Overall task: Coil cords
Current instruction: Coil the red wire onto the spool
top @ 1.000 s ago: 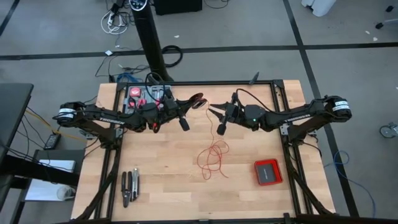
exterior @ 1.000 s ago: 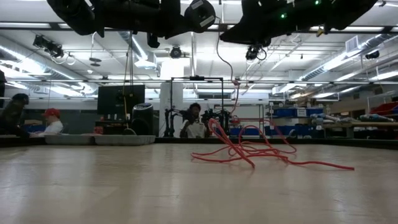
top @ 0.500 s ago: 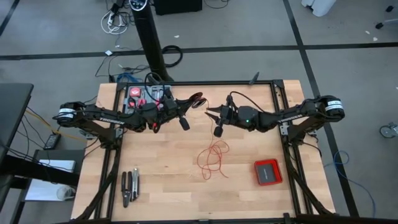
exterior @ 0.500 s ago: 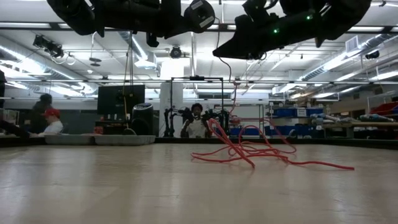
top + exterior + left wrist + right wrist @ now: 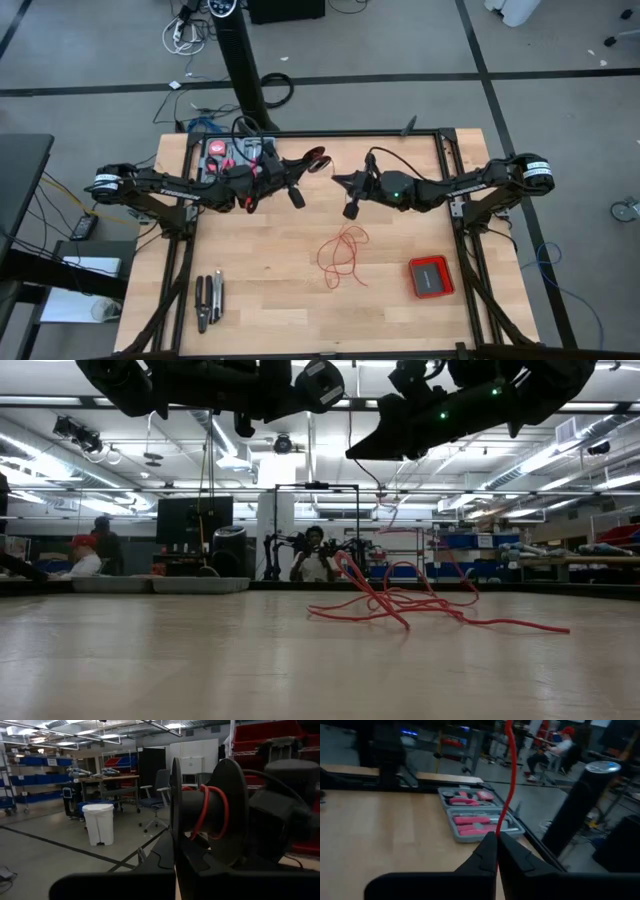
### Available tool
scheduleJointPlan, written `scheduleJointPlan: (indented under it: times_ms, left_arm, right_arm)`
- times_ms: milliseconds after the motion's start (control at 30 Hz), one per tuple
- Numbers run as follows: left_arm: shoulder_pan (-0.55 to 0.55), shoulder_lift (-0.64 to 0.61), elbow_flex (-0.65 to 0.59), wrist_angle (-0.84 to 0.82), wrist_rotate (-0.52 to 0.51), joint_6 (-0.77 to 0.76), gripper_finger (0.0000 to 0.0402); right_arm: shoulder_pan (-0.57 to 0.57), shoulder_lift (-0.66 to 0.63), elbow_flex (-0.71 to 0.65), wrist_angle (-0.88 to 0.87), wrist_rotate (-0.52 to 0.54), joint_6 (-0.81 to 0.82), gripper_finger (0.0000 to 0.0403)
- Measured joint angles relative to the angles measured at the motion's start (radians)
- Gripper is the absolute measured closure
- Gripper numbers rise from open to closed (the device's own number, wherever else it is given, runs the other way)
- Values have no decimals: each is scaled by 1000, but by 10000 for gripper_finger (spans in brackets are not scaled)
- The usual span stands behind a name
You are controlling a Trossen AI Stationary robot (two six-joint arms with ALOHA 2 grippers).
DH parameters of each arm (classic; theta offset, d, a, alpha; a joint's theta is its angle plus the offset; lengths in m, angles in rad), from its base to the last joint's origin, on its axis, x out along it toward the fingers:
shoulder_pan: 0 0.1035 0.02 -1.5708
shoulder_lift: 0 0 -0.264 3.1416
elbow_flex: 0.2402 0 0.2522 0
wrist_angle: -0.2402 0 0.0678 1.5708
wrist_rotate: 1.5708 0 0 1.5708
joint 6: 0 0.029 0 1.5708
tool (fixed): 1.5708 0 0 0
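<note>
Right end effector (image 5: 496, 839): fingers closed together, clamped on the thin red wire (image 5: 508, 780), which runs straight up from between the fingertips in the right wrist view. In the high view this end effector (image 5: 336, 180) is raised above the far half of the bench, just beside the left one.

Left end effector (image 5: 312, 163): closed on a small black plastic spool (image 5: 210, 810), held up over the bench. A few turns of the red wire are wound round the spool's hub, between its two round flanges.

Red wire, remainder: a loose squiggle of loops (image 5: 342, 254) lies on the light wooden bench (image 5: 260, 290) near its middle, below and on the near side of the two end effectors. In the low view the loops (image 5: 400, 600) rest on the bench top, with one strand rising toward the arms overhead.

Other items: a flat red square box (image 5: 430, 276) lies near the bench's right edge, apart from the loops. An open grey case of pink-handled tools (image 5: 475, 815) sits at the far edge on the left side. Dark hand tools (image 5: 208, 300) lie near the front left corner.
</note>
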Motion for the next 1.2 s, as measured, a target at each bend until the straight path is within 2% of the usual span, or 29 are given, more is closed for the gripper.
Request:
scheduleJointPlan:
  times_ms: [167, 300, 700, 833, 1000, 1200]
  left_arm:
    - [0, 0, 0, 27, 12, -45, 401]
    - [0, 0, 0, 41, 10, -48, 401]
    - [0, 0, 0, 54, -16, -73, 401]
    - [0, 0, 0, 63, -43, -98, 401]
    - [0, 1, 0, 59, -44, -117, 401]
    - [0, 1, 0, 49, -45, -150, 401]
  right_arm:
    - [-24, 0, 0, -48, 79, 20, 400]
    - [-27, 0, 0, -50, 35, 44, 401]
    - [-3, 1, 7, -29, 17, 46, 402]
    - [-3, 66, 11, 9, 16, 47, 402]
    - [5, 169, 92, 3, -10, 29, 403]
    - [42, 249, 237, -125, -2, -9, 403]
